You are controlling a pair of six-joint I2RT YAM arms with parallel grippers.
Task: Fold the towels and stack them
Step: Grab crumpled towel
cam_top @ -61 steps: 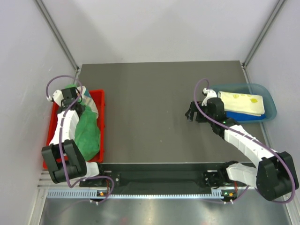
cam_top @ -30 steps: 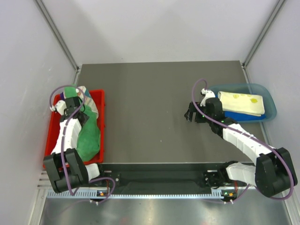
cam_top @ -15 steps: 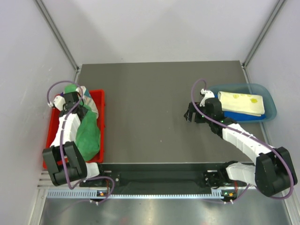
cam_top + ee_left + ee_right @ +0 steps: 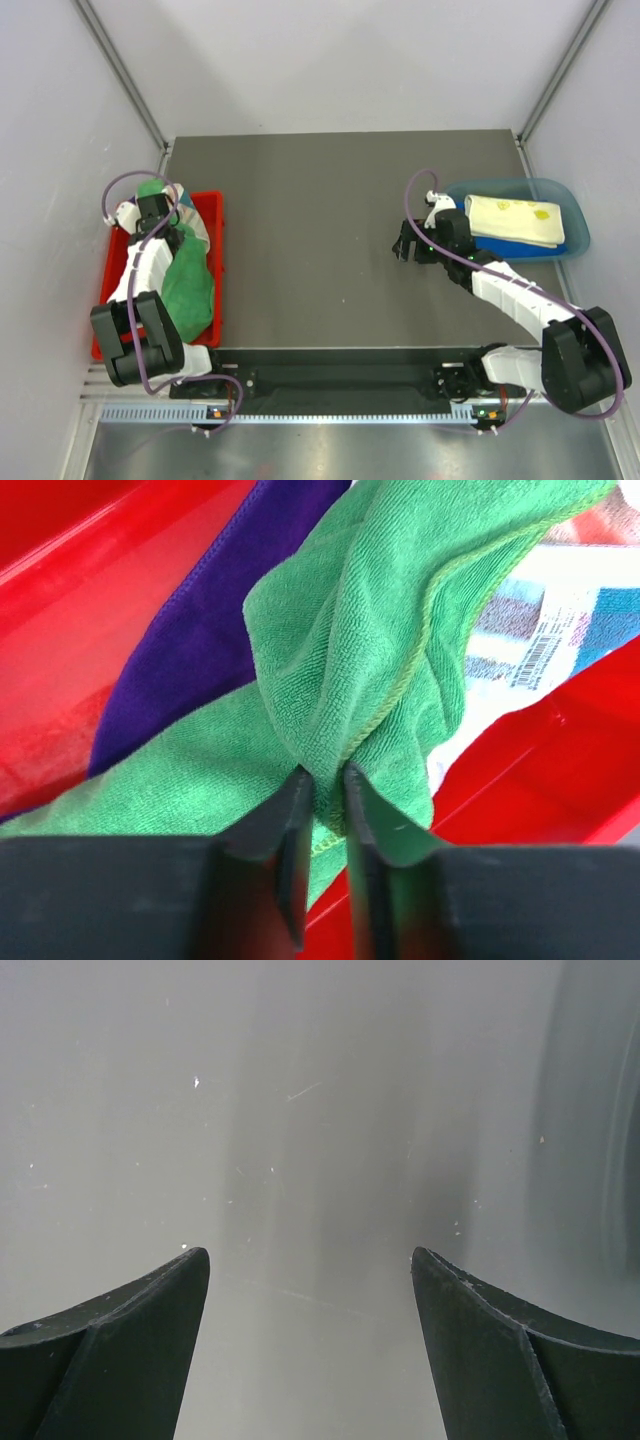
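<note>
Roughly mid-task, I'd say. Looks done: two towels folded and stacked in the blue bin at the right edge of the bench, with the pale yellow towel on top of the royal blue towel.

Left to do: the green towel, purple towel and white printed towel are all crumpled together in the red tray at the left edge.

Left gripper is down in the tray, jaws pinched narrow on a raised fold of the green towel. The purple one lies partly under the green, so it may drag along on a lift.

Right gripper hangs over bare bench just left of the bin, jaws wide, holding nothing.

No towel is spread on the bench, so no fold is underway. My read: the step in hand is pulling the green one out, with three folds and stacks to go.
</note>
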